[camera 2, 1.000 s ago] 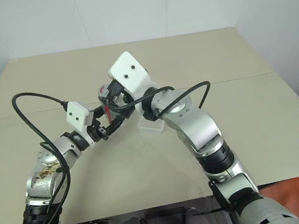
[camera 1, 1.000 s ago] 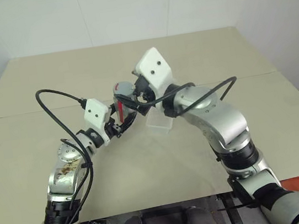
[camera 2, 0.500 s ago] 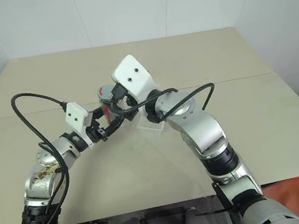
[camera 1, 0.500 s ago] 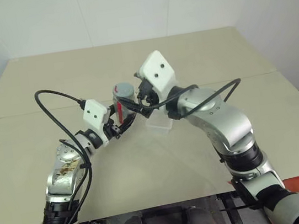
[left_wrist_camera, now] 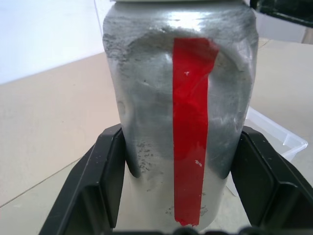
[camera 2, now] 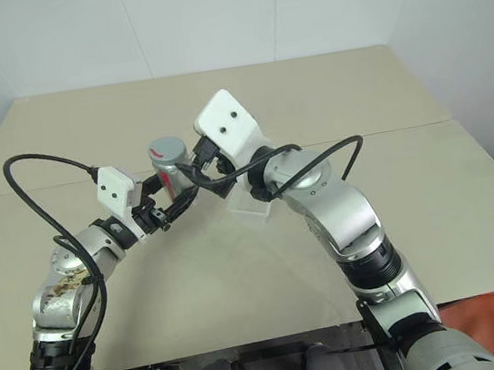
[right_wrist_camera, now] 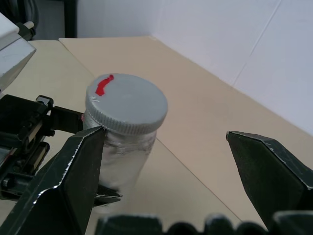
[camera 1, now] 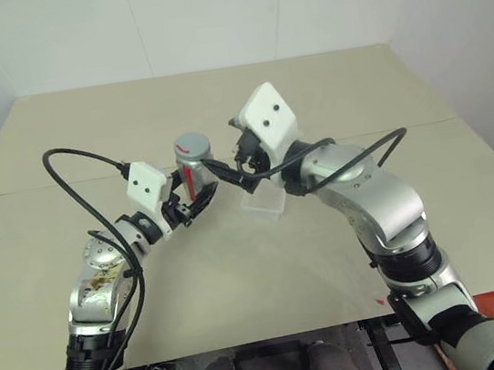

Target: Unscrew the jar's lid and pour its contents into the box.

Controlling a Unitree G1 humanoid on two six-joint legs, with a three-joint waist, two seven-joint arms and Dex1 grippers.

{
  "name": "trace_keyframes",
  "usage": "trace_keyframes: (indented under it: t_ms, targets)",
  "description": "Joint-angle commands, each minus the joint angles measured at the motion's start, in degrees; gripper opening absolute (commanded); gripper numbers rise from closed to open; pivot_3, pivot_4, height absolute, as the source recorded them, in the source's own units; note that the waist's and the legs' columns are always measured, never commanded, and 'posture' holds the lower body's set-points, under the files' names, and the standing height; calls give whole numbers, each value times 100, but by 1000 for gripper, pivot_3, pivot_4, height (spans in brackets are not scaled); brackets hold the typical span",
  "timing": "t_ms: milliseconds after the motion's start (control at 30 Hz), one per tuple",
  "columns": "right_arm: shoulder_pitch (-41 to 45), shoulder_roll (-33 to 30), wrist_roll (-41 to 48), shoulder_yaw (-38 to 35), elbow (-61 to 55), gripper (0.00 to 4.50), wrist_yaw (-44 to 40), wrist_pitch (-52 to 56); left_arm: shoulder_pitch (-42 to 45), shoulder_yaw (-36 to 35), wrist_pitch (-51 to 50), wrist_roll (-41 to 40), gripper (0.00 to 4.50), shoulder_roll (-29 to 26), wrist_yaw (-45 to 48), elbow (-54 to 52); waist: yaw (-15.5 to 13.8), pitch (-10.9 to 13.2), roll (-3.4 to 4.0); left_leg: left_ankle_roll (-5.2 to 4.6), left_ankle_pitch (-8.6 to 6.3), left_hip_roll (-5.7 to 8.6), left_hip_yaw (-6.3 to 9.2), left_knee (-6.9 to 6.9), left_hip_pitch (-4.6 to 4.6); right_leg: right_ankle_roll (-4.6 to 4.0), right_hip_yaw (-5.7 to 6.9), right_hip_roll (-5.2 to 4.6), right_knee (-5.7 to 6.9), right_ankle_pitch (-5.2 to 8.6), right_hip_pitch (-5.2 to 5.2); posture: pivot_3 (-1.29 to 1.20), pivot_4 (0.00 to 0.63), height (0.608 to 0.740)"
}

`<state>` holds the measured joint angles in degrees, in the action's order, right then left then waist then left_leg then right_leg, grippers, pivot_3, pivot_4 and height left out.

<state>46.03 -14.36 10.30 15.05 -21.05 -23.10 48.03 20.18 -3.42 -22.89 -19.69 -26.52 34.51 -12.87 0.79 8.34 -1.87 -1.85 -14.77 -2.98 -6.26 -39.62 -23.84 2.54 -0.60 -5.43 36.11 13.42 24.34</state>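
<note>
Right wrist view: our left gripper [camera 1: 196, 199] clamps the jar [left_wrist_camera: 181, 122] upright above the table, lid [right_wrist_camera: 127, 104] on; our right gripper [right_wrist_camera: 171, 161] gapes wide beside it and should centre squarely over the lid before closing

In the left wrist view the jar [left_wrist_camera: 181, 122] runs past the frame's top edge; frosted walls hide its contents.

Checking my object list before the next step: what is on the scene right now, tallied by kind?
Jars: 1, the jar, held in the left claw
Lids: 1, the lid, on the jar
Boxes: 1, the box, on the table
Total: 3
</note>
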Motion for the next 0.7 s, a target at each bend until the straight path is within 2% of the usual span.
trace_keyframes:
  t_ms: [33,367,533,700]
  targets:
    - [5,-40,-2,-192,-229,4474,18,-61,39,-77,72,-95,2783,-50,62,-291,1,0,0,0,0,0,0,0,0,0,0,0,0,0,0,0,150,740]
    - [-93,-311,120,-206,-444,4474,-246,18,30,-74,68,-115,2783,-67,78,-278,0,0,0,0,0,0,0,0,0,0,0,0,-1,0,0,0,150,740]
    - [-290,-871,678,-514,-726,4474,-1044,-123,59,-88,172,-142,2783,-144,253,-104,-13,0,0,-5,-3,2,1,-1,0,0,0,-3,-5,0,-4,0,150,740]
    - [-226,-774,1350,-995,-531,4474,-1417,-151,159,-104,506,-389,2783,-244,982,184,3,0,0,-4,-2,0,1,0,5,0,0,1,-8,0,-4,0,150,740]
